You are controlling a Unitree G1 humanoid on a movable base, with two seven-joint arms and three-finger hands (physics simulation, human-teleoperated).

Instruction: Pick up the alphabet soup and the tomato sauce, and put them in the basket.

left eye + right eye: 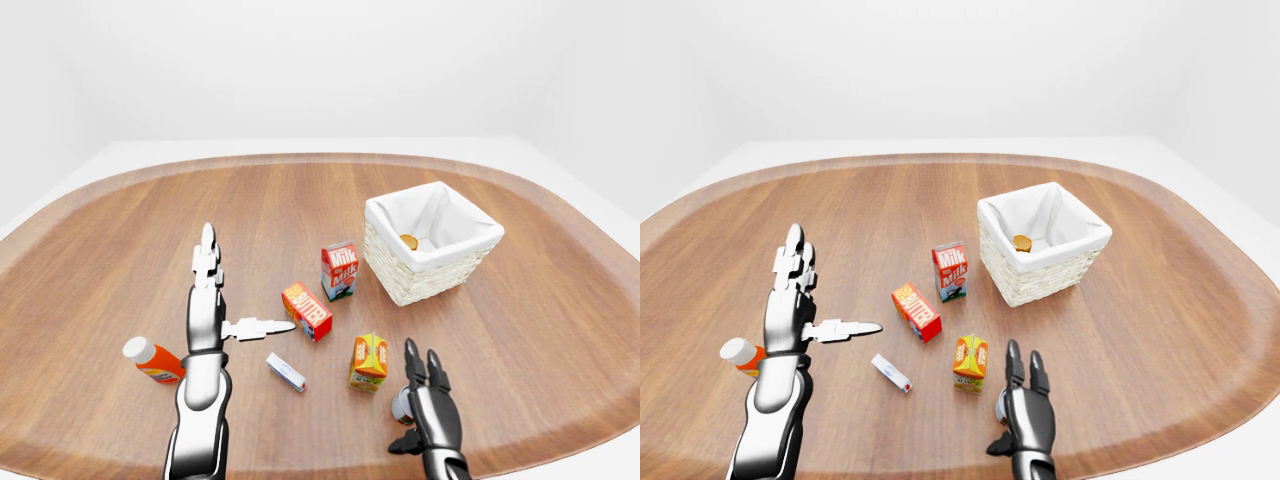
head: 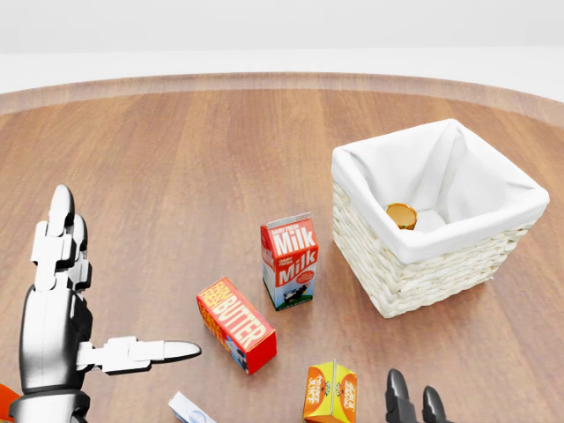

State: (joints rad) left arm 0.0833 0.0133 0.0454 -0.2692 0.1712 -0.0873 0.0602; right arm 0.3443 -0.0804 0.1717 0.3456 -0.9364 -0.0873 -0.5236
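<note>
The wicker basket [image 1: 445, 270] with a white liner stands right of centre in the left-eye view. A can with an orange top [image 2: 401, 214] lies inside it. Low in that view a second can [image 1: 401, 404] stands on the table, mostly hidden behind my right hand [image 1: 424, 385]. That hand is open, fingers straight and pointing up, right beside the can; I cannot tell whether it touches. My left hand [image 1: 228, 298] is raised at the left, open, fingers up and thumb pointing right, holding nothing.
A milk carton [image 2: 289, 262], a red butter box [image 2: 235, 324] and an orange juice carton [image 2: 330, 393] stand between my hands and the basket. A small white box [image 1: 286, 372] and a white-capped orange bottle [image 1: 152, 361] lie near my left arm.
</note>
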